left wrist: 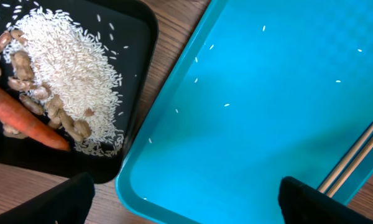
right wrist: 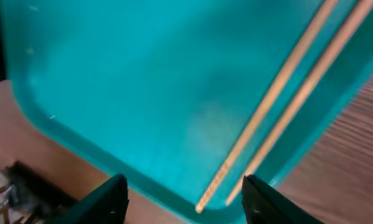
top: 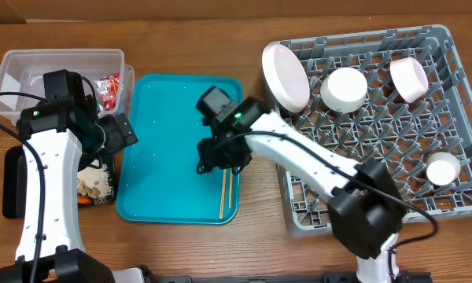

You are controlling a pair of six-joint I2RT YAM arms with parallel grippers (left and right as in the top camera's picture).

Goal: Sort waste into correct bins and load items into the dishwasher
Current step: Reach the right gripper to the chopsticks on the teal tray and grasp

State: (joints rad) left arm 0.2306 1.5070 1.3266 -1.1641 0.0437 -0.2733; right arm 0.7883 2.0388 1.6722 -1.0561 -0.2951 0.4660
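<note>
Late stage: plate, bowls, cup in dishwasher, rt; rice & carrot in black tray, wrapper in clear tub. Remaining: chopsticks, teal tray near-rt, under spread right gripper; left gripper spread too.

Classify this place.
Likely a lab tabletop mock-up of kitchen cleanup: square grey plastic dish rack on a wooden table, flat teal plastic tray, shallow black tray of rice scraps.
</note>
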